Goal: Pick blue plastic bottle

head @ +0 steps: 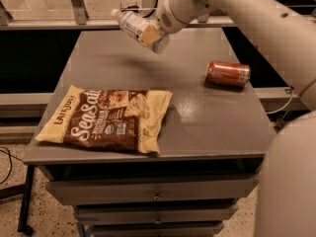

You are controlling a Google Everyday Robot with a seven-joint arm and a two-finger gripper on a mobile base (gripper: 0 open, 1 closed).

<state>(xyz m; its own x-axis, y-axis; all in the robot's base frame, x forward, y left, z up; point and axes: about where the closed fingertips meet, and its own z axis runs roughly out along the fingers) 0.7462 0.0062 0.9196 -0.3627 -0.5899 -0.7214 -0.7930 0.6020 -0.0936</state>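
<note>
The blue plastic bottle (pixel 132 25), clear with a pale label and a white cap pointing up-left, is held tilted in the air above the far part of the grey table (pixel 197 117). My gripper (pixel 149 35) is shut on the bottle's lower half, its tan fingers (pixel 147 36) clamped around it. The white arm reaches in from the upper right.
An orange-red soda can (pixel 228 73) lies on its side at the table's right. A brown and yellow snack bag (pixel 106 118) lies flat at the front left. Drawers (pixel 153 194) sit below the tabletop. A metal rail and posts (pixel 79 4) run behind the table.
</note>
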